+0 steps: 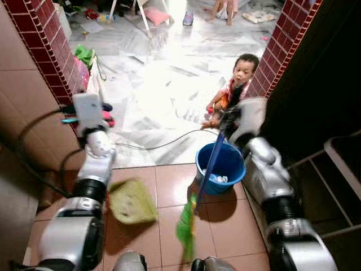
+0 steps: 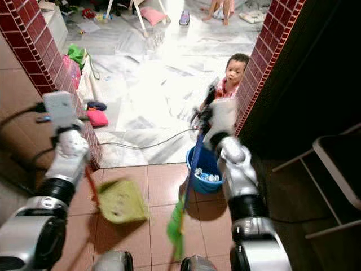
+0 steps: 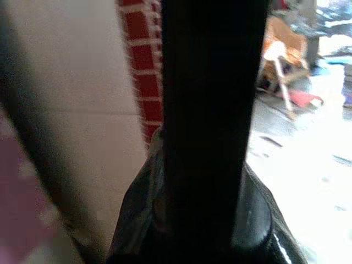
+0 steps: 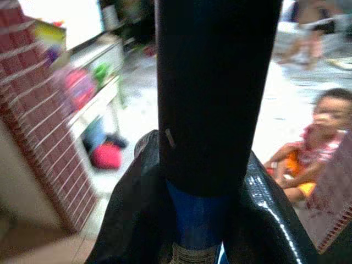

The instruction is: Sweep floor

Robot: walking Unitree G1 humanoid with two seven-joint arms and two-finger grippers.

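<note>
The right gripper (image 2: pixel 204 116) is closed around the blue handle of the broom (image 1: pixel 207 169); in the right wrist view the handle (image 4: pixel 197 220) passes between the black fingers. From this gripper the broom runs down and toward the robot, and its green head (image 1: pixel 185 226) hangs just above the tile floor (image 1: pixel 225 231), below the hand.

The left gripper (image 1: pixel 86 110) holds the thin stick of the green dustpan (image 1: pixel 131 201), I judge, though I cannot tell how its fingers stand. The pan lies below it, just beside the broom head.

A blue bucket (image 1: pixel 225 164) stands under the right hand, and a child (image 1: pixel 237 79) sits beyond it.
</note>
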